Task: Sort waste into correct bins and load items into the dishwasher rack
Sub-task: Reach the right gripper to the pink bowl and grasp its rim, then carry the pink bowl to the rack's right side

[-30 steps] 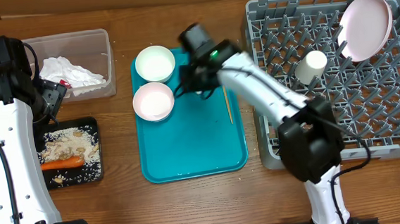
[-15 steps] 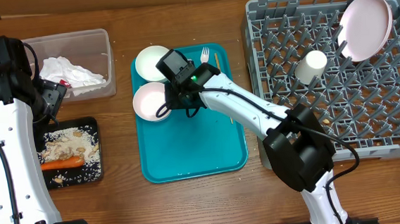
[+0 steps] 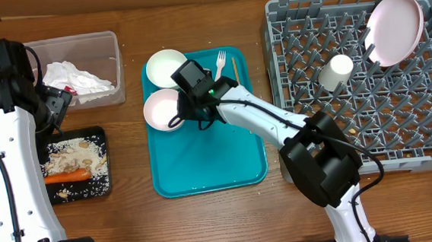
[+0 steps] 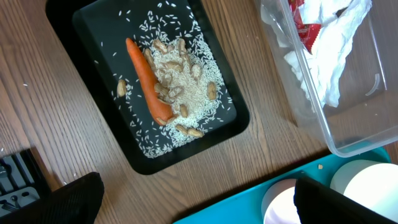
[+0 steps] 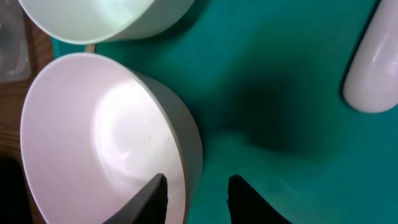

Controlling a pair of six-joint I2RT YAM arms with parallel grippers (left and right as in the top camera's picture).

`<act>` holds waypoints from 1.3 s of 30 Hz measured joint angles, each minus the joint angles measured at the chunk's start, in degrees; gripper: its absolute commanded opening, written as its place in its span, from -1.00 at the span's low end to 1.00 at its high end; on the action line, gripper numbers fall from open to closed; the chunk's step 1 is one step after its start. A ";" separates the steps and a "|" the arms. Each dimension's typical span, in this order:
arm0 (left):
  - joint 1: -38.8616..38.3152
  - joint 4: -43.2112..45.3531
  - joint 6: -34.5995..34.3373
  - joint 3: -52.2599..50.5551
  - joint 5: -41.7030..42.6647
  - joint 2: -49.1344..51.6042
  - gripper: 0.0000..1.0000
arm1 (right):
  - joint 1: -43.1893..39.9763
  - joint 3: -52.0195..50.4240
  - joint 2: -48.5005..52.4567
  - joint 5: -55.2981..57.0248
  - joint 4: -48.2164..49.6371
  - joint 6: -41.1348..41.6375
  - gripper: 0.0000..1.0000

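My right gripper [image 3: 187, 104] [image 5: 198, 180] is open and low over the teal tray. Its jaws straddle the right rim of the nearer white bowl [image 3: 163, 109] [image 5: 93, 137], one finger inside and one outside, with small gaps on both sides. The second bowl [image 3: 167, 67] sits just behind it. A white fork [image 3: 220, 60] and a chopstick [image 3: 234, 65] lie at the tray's far end. The plate [image 3: 394, 24] and the cup [image 3: 336, 72] stand in the grey rack [image 3: 399, 123]. My left gripper [image 3: 56, 104] [image 4: 199, 205] hangs wide open and empty above the table.
The clear tub [image 3: 108, 45] holds white napkins [image 3: 76, 77] and a red wrapper [image 4: 308, 31]. The black tray [image 3: 102, 186] holds a carrot [image 3: 66, 176] and rice [image 3: 77, 153]. The teal tray [image 3: 211, 159] lies between the bins and the rack.
My right arm swung left from the tray's far middle to the nearer bowl's rim, uncovering the fork. The left arm has not moved.
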 measured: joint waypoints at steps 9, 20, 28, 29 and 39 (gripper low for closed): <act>0.00 0.00 0.00 0.00 0.00 0.00 0.99 | 0.42 -0.04 -0.42 3.19 -8.48 0.85 -0.92; 0.00 0.00 0.00 0.00 0.00 0.00 0.99 | -2.10 0.76 -5.35 15.61 -30.45 2.43 -0.92; 0.00 0.00 0.00 0.00 0.00 0.00 1.00 | -4.24 1.27 -21.35 37.64 -56.28 13.14 -0.92; 0.00 0.00 0.00 0.00 0.00 0.00 1.00 | -5.18 1.44 -23.08 39.65 -58.58 14.45 -0.92; 0.00 0.00 0.00 0.00 0.00 0.00 1.00 | -22.12 1.31 -27.74 48.61 -59.95 15.45 -0.92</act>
